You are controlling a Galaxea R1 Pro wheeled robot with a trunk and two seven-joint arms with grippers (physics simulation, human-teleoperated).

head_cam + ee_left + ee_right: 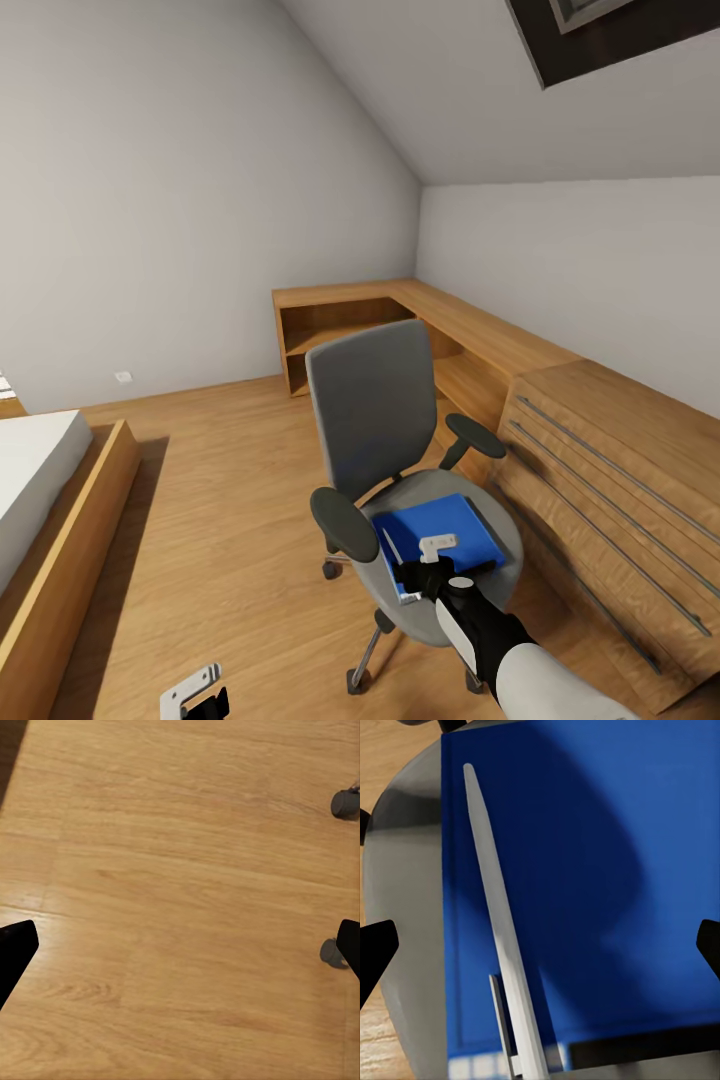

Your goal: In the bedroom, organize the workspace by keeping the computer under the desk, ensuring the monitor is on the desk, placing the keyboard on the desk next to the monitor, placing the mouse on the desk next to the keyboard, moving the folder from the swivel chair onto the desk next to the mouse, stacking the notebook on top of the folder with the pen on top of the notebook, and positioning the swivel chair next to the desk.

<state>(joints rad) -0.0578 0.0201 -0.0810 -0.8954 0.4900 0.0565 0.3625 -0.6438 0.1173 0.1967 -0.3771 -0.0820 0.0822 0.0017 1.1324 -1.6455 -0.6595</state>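
My right gripper hangs just above the folder, fingers spread wide, nothing held. Folder lies flat on the swivel chair seat, directly beneath the fingers. The pen lies along the folder's left edge, below and between my fingertips. Judgement: take the pen off first, or it may roll off when the folder lifts. Lower straight, close across its shaft. Left gripper idle, wide, over bare floor.

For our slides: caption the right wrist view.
Open right claw hovers over blue folder and white pen on the chair.
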